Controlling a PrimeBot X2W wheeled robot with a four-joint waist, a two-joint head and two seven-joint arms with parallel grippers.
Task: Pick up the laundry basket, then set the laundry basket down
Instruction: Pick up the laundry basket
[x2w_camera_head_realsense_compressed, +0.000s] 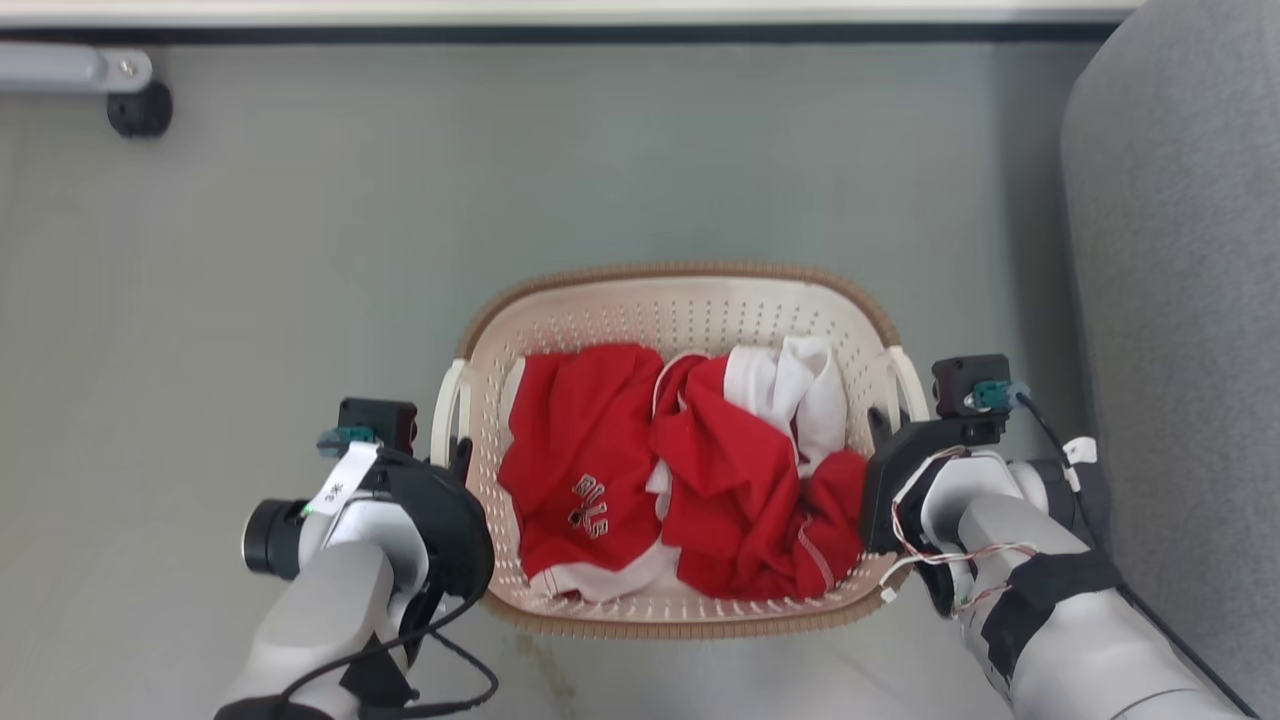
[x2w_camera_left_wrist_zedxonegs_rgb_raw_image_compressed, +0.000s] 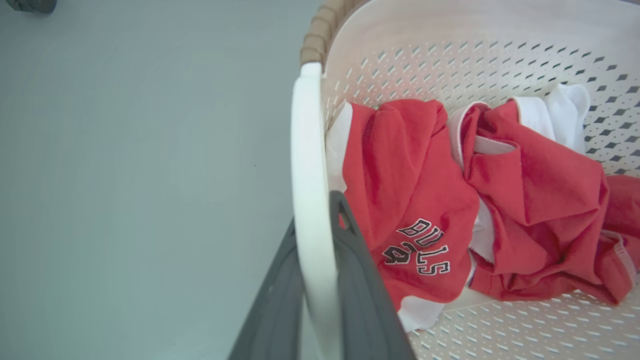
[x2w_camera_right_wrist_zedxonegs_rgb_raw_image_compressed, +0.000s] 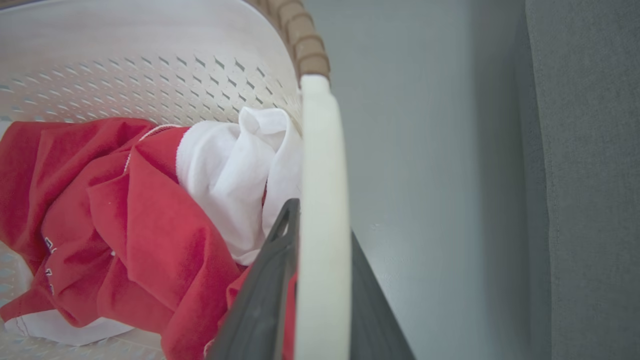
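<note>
Left gripper (x2w_camera_head_realsense_compressed: 456, 452) – head view, lower left; dark fingers either side of the left handle (x2w_camera_head_realsense_compressed: 447, 400) of the laundry basket (x2w_camera_head_realsense_compressed: 690, 285), clamped on it. Right gripper (x2w_camera_head_realsense_compressed: 884, 424) – lower right; likewise closed on the right handle (x2w_camera_head_realsense_compressed: 908, 385). Basket between the two arms, over grey floor (x2w_camera_head_realsense_compressed: 300, 280); resting or lifted, cannot tell. Contents: red jersey (x2w_camera_head_realsense_compressed: 580, 440) with lettering, further red cloth, white garment (x2w_camera_head_realsense_compressed: 800, 390). Grey upholstered furniture (x2w_camera_head_realsense_compressed: 1170, 300) just beside the basket on the right.

Left wrist view: own gripper (x2w_camera_left_wrist_zedxonegs_rgb_raw_image_compressed: 315, 210) astride the white handle (x2w_camera_left_wrist_zedxonegs_rgb_raw_image_compressed: 306, 150), one finger inside the basket, one outside, both pressed against it. Brown woven rim (x2w_camera_left_wrist_zedxonegs_rgb_raw_image_compressed: 317, 35) beyond the handle's far end; perforated cream wall behind the clothes; "BULLS" legible on the jersey.

Right wrist view: own gripper (x2w_camera_right_wrist_zedxonegs_rgb_raw_image_compressed: 322, 220) gripping the other handle (x2w_camera_right_wrist_zedxonegs_rgb_raw_image_compressed: 320, 150) the same way, inner finger against red and white cloth. Rim above, floor and grey upholstery to the right.
</note>
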